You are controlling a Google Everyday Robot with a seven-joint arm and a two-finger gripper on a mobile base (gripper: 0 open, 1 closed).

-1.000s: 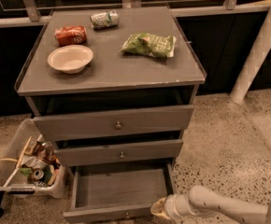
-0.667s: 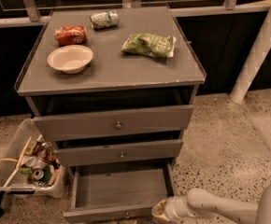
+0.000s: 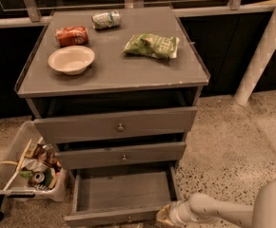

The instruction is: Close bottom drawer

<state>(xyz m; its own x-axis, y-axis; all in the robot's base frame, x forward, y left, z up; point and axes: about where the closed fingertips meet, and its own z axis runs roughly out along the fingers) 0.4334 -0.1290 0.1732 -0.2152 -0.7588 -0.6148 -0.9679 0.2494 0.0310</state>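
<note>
The grey desk [image 3: 114, 75] with three drawers stands above and to the left of the jaws. Its bottom drawer [image 3: 123, 194] is pulled out, and the jaws are low at its front right corner; I cannot tell if they are open or closed. The white arm [image 3: 214, 210] comes from their right. A plastic bin [image 3: 14, 175] with trash sits far left. Well above them, on the desk, lie a green bag [image 3: 152, 45], a bowl [image 3: 71, 60], a red can [image 3: 72, 35] and a silver can [image 3: 106, 19]
</note>
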